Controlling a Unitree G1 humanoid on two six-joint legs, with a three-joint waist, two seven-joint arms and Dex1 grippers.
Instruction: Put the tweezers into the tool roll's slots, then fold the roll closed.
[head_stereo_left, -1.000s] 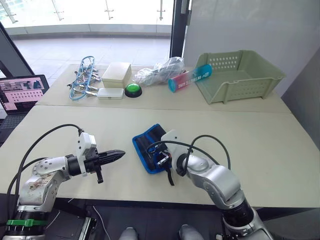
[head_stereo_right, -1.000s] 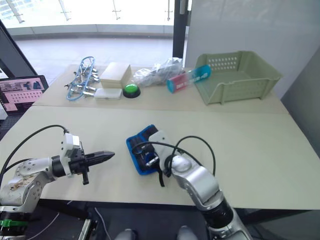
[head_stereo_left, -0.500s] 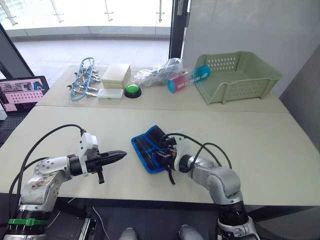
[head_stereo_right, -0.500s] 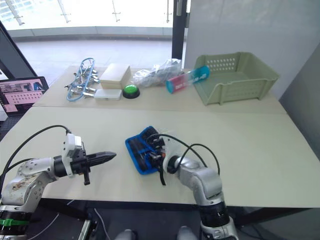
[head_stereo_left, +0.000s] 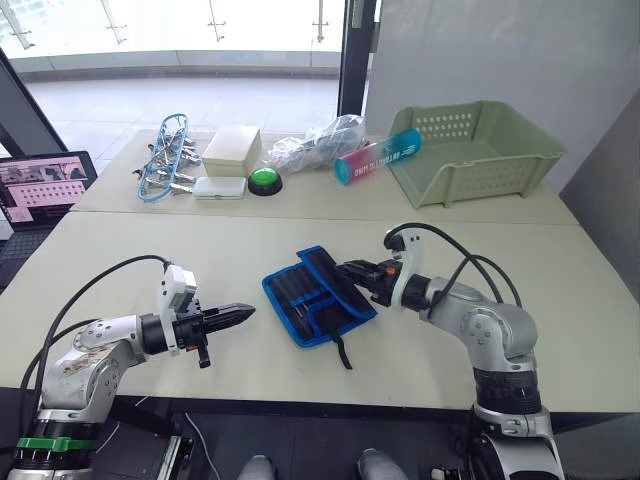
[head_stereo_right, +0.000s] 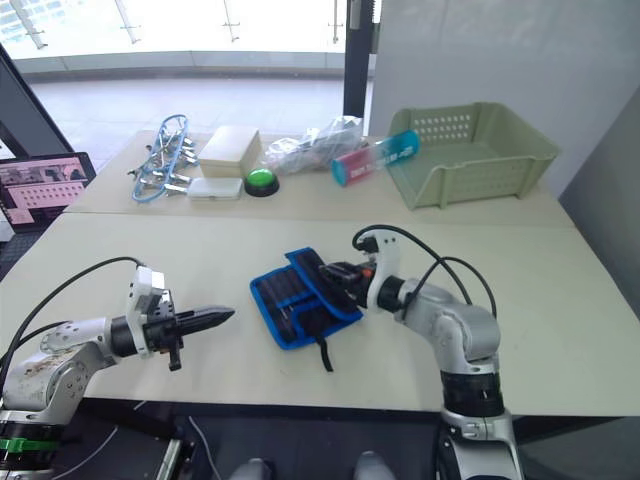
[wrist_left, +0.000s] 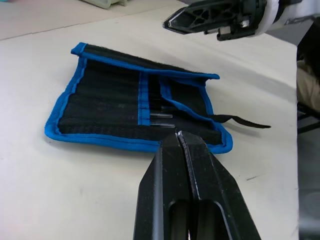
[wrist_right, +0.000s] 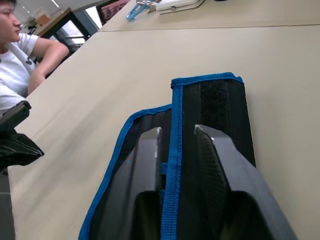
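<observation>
The tool roll (head_stereo_left: 318, 295) is soft black fabric with bright blue edging, lying partly folded near the middle of the pale, smooth tabletop (head_stereo_left: 560, 290), between the two arms. One flap lies folded over the inner face, and a thin black strap (head_stereo_left: 341, 351) trails off its near edge. Inside, narrow parallel slots (wrist_left: 112, 102) run across the cloth, and slim tips of the tweezers (wrist_left: 161, 119) poke out of them. The right pincer (head_stereo_left: 352, 270) has its flat black fingers (wrist_right: 145, 170) still partly open, closing at the blue-edged rim of the folded flap. The left pincer (head_stereo_left: 240, 312) hovers just above the tabletop, near the roll but apart from it, its pointed fingers pressed together and holding nothing.
</observation>
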